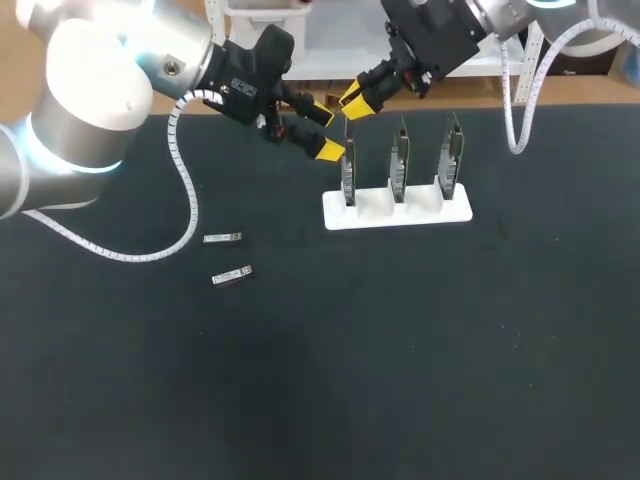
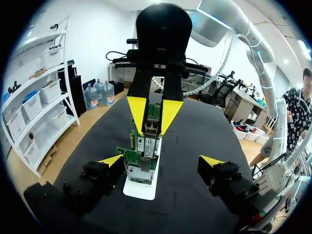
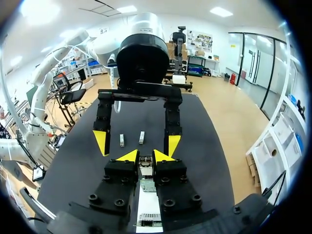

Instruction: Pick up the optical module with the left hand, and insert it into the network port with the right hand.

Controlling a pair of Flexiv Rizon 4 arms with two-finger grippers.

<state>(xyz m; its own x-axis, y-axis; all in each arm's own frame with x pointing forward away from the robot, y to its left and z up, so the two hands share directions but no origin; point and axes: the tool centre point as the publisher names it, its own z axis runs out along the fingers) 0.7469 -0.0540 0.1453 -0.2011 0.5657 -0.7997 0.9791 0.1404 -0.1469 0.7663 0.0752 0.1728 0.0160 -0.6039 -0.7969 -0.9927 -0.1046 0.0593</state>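
In the head view, the dark table point(image 1: 400, 350) was seen crossed by the left arm point(image 1: 100, 90) and the right arm point(image 1: 450, 30), both brought in over a white stand point(image 1: 420, 212) in which three upright network cards were held. The left gripper point(image 1: 325, 131) was found just beside the leftmost card point(image 1: 348, 175), its fingers spread wide apart with nothing gripped. The right gripper point(image 1: 354, 102) was poised directly above that same card. In the right wrist view, its fingers were drawn close together and clamped on the optical module point(image 3: 145, 165), held at the card's upper end; whether it was seated in the port could not be told. Two spare modules point(image 1: 222, 238) point(image 1: 232, 275) were left lying on the table, well apart from the stand.
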